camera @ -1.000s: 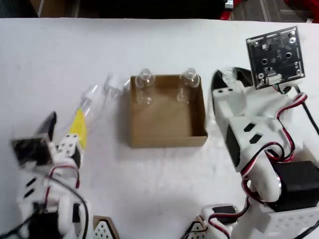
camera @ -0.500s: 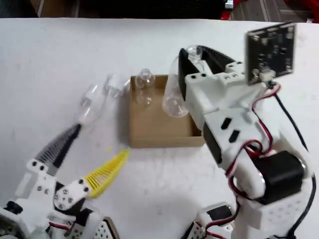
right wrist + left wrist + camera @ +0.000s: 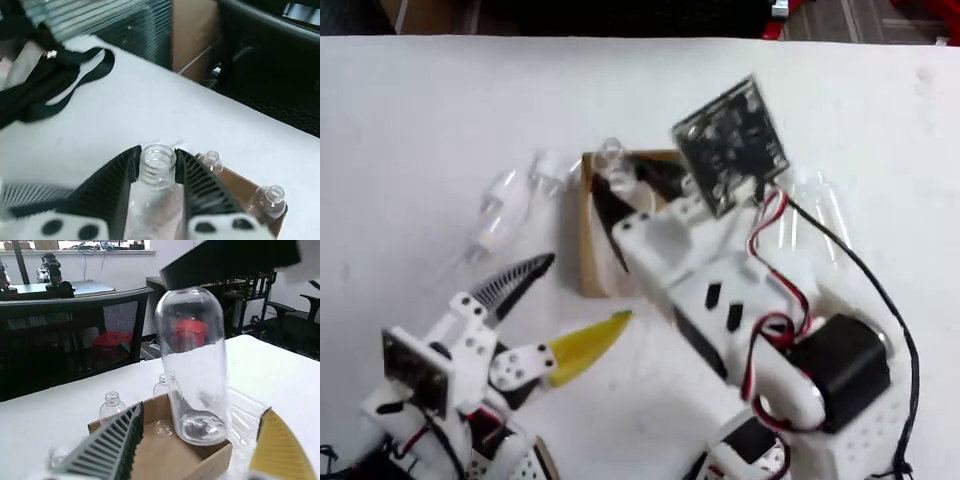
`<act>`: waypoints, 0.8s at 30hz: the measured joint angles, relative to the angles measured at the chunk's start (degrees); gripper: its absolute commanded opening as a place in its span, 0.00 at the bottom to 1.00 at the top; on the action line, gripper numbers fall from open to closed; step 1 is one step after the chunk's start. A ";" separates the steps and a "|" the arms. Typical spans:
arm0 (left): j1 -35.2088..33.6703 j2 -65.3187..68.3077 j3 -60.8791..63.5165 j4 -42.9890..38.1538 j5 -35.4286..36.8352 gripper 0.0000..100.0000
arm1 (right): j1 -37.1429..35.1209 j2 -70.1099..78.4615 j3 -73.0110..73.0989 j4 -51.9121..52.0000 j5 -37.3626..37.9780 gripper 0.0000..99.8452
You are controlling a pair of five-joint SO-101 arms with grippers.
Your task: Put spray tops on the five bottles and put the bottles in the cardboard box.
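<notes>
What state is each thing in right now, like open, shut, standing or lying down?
cardboard box: open at the top.
held bottle: upright, no spray top.
right gripper: shut on the held bottle's neck.
left gripper: open, empty.
boxed bottles: upright, no spray tops.
bottles right of the box: lying on their sides.

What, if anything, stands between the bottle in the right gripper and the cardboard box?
Nothing visible. The right gripper holds the bottle with its base at the cardboard box opening; two other bottles stand apart from it.
</notes>
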 measured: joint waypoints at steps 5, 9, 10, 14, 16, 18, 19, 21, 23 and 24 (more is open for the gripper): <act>-4.13 0.00 6.07 -6.07 0.00 0.33 | -1.05 -2.11 0.00 3.69 1.14 0.02; -4.92 0.00 9.93 -10.20 0.00 0.33 | -1.05 -2.29 0.00 4.92 1.32 0.02; -5.01 0.00 10.46 -10.64 0.00 0.33 | -0.97 -2.29 0.00 5.10 1.32 0.02; -5.01 0.09 10.81 -11.25 0.00 0.33 | -0.97 -2.29 0.00 5.27 1.32 0.02; -5.01 0.09 10.81 -11.25 0.00 0.33 | -1.05 -2.29 0.00 5.27 1.32 0.02; -5.45 0.09 10.81 -11.43 0.00 0.33 | -1.05 -2.29 0.00 5.36 1.32 0.02; -6.07 0.09 10.81 -11.52 0.00 0.33 | -1.05 -2.29 0.00 5.36 1.32 0.02; -7.82 0.09 10.81 -12.48 0.00 0.33 | -1.05 -2.29 0.00 5.36 1.32 0.02; -8.79 0.09 10.81 -12.66 0.00 0.33 | -1.05 -2.29 0.00 5.36 1.32 0.02; -8.97 0.09 10.81 -12.57 0.00 0.33 | -1.05 -2.29 0.00 5.36 1.32 0.02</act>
